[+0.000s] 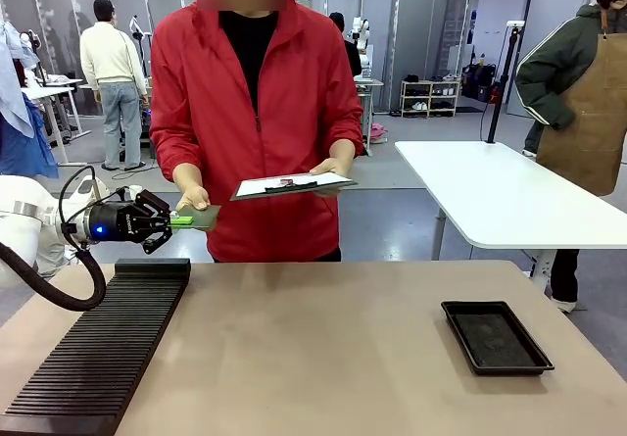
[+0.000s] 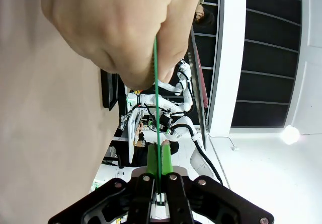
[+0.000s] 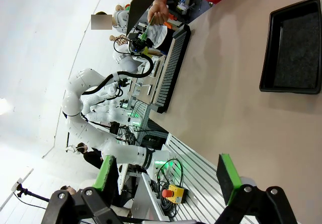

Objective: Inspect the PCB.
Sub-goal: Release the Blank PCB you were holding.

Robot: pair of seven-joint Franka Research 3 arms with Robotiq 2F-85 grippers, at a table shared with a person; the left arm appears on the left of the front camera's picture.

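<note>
Grey floor (image 1: 402, 167). White table (image 1: 490, 196) on R, shelf rack (image 1: 431, 96) far behind it. Partition panels (image 1: 59, 0) far L. Bright lamp (image 2: 290, 134) overhead, white ceiling (image 2: 261, 183).

the front view is bright and even, lit from overhead, and shadows on the table (image 1: 313, 348) are faint and soft; the far room looks sharp. in the left wrist view a hand (image 2: 121, 27) sits so near the lens that it blurs, while the circuit board (image 2: 156, 93), seen edge-on, is a crisp green line; a lamp (image 2: 290, 134) flares on the washed-out ceiling. in the right wrist view the white ceiling blows out and straight lines bow toward the edges.
</note>
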